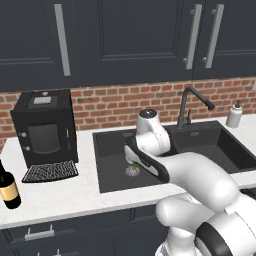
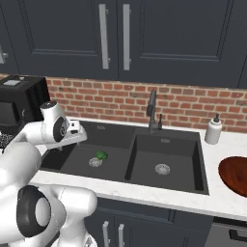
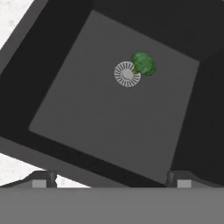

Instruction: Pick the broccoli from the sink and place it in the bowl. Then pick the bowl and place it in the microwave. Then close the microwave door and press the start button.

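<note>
Dark cabinets and a brick backsplash run behind the white counter (image 2: 144,195). Set into it, the sink (image 2: 166,144) has two basins; the broccoli (image 3: 143,64) lies on the floor of the left one, touching the round drain (image 3: 127,74). Over that basin my gripper (image 3: 111,179) hangs with its fingers spread wide, holding nothing. At the counter's right end sits the bowl (image 2: 235,175), with nothing visible inside it. A coffee machine (image 1: 44,129) and a bottle (image 1: 8,188) stand at the left.
</note>
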Robot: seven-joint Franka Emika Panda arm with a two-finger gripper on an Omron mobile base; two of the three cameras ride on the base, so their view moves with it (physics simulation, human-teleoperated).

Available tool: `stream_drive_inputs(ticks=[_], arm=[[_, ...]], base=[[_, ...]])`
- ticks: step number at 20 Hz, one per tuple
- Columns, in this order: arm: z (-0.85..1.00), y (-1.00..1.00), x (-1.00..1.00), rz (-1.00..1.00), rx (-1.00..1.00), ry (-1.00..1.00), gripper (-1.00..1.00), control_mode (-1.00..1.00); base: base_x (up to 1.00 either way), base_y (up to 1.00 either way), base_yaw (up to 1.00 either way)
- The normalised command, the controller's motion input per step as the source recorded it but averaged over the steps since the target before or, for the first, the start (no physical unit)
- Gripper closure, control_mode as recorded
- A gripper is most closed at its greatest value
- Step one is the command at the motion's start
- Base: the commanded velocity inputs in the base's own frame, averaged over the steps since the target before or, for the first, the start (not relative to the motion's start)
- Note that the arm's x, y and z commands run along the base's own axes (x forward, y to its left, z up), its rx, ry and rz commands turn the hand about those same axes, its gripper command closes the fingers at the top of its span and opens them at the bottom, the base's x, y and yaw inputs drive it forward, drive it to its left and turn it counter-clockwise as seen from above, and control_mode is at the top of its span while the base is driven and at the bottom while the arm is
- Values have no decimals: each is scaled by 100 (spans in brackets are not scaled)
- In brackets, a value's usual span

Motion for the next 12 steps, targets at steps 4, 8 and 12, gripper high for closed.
stream_drive_inputs(ticks=[4,8,12], arm=[[-38,0,36,0,0,-1,-100,-100],[-17,-6,30,0,0,2,-100,-100],[-15,-5,29,0,0,2,-100,-100]], base=[[0,0,0],[0,0,0],[0,0,0]])
